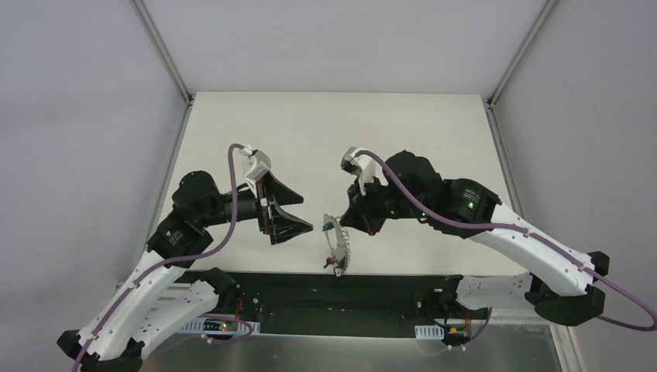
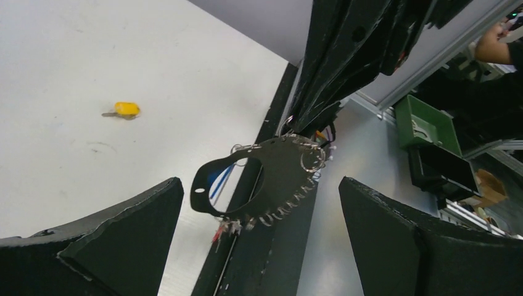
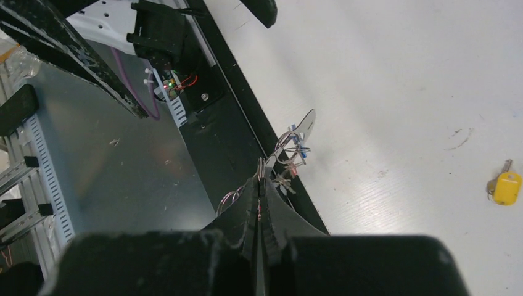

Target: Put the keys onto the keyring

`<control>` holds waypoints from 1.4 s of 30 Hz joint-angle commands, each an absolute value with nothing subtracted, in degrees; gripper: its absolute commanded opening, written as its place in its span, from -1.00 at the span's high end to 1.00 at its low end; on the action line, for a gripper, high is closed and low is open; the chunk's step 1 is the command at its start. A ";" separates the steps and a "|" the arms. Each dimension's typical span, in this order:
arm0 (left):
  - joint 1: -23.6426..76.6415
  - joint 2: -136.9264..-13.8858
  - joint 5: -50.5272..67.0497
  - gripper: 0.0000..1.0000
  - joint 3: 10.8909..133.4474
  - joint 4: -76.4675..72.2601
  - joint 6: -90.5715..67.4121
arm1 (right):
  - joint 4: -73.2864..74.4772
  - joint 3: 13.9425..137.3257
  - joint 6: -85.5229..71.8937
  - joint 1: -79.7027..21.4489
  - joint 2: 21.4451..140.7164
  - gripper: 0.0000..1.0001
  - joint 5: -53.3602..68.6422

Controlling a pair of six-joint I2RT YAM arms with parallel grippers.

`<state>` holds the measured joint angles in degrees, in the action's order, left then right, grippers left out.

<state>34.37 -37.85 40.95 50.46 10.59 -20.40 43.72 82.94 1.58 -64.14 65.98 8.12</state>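
My right gripper [image 1: 345, 224] is shut on the top edge of the keyring [image 1: 337, 248] and holds it in the air above the table's near edge. In the right wrist view the fingers [image 3: 259, 185] pinch it, with small rings and tags [image 3: 291, 148] hanging beyond. In the left wrist view the keyring [image 2: 271, 179] is a flat dark piece with a large loop, small silver rings, and a blue and a red tag. My left gripper [image 1: 304, 214] is open and empty just left of it, with its fingers [image 2: 123, 228] on either side below. A yellow-headed key [image 2: 126, 110] lies on the table [image 3: 504, 188].
A black rail [image 1: 310, 287] runs along the table's near edge under the keyring. A green bin [image 2: 425, 123] stands off the table beyond the rail. Metal frame posts [image 1: 163, 50] rise at the back corners. White walls enclose the table [image 1: 325, 132].
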 commanded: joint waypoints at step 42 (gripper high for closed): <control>35.24 -36.97 58.38 -0.43 40.31 -30.91 -39.52 | 71.55 124.18 4.49 -66.73 91.58 1.00 26.20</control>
<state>34.54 -37.10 53.84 39.48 -25.39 -37.87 69.01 119.70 5.56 -66.37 90.02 22.76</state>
